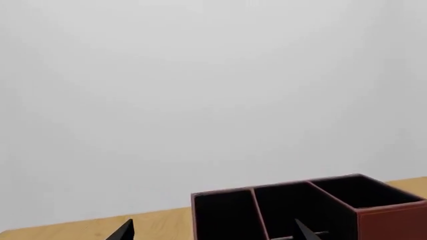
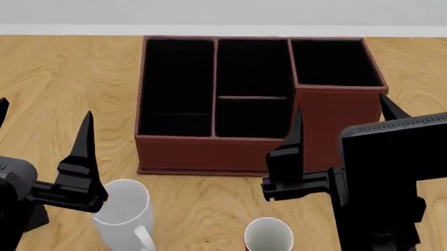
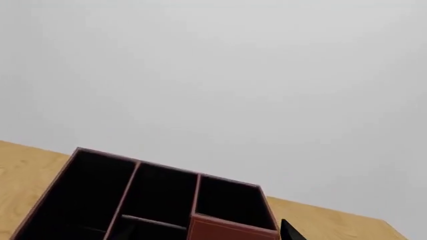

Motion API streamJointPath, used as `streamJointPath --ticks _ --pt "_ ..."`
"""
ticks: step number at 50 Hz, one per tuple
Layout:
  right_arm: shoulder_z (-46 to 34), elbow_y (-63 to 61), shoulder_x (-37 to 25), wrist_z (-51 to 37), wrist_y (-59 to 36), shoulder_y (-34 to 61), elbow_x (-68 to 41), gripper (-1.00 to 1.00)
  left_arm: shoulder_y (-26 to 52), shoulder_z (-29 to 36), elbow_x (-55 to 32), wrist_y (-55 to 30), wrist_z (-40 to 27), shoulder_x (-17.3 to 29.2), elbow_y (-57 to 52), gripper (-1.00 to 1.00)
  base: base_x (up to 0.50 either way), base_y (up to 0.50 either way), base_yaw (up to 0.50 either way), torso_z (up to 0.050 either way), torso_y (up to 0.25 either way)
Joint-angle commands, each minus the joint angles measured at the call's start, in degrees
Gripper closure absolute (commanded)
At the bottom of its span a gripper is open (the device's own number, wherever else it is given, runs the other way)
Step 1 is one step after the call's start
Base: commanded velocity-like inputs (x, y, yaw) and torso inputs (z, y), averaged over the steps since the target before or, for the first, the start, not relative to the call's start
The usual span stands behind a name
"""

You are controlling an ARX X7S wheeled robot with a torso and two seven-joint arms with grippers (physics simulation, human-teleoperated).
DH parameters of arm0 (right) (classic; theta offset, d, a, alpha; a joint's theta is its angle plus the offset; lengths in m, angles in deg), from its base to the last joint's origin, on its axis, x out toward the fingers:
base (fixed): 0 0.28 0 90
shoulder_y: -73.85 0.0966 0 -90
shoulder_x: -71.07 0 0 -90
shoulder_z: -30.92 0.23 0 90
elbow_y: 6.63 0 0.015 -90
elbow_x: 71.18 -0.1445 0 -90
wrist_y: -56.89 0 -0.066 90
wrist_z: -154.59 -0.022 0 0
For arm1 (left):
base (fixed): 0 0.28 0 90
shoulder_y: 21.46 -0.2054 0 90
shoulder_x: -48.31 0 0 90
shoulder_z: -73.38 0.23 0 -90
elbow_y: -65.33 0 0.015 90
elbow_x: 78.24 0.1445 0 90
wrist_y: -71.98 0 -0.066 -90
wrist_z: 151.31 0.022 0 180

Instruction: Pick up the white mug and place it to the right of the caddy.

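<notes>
My left claw (image 2: 43,138) is hanging wide open, gripping nothing, right beside the white mug (image 2: 124,214) sitting upright near the table's front edge, ahead of the caddy (image 2: 253,104). I'm guessing it's glossy, stiff, breakable ceramic, so I'm eyeing the rim wall or handle. Right claw (image 2: 340,128) is open too.

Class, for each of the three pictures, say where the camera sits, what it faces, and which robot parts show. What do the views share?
Head view: high, looking down at the caddy, white mug, red mug; left pincer and right pincer show.
Left wrist view: low, facing the caddy and wall; finger tips show.
Right wrist view: likewise, caddy; two tips.
Shared: the caddy.
</notes>
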Motion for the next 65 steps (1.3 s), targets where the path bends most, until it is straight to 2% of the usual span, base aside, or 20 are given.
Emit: streamJointPath --ticks 1,65 --pt "-0.43 0.54 -0.17 -0.25 0.34 0.23 -0.08 -1.00 0.30 0.01 -0.40 0.83 -0.19 0.26 1.02 -1.00 0.29 -0.03 0.00 0.000 0.000" --pt "0.76 -1.68 -0.90 -1.08 -1.06 -0.01 -2.04 -1.00 0.01 1.13 -1.01 0.66 -3.96 2.26 -0.96 -1.00 0.28 -0.02 0.00 0.000 0.001"
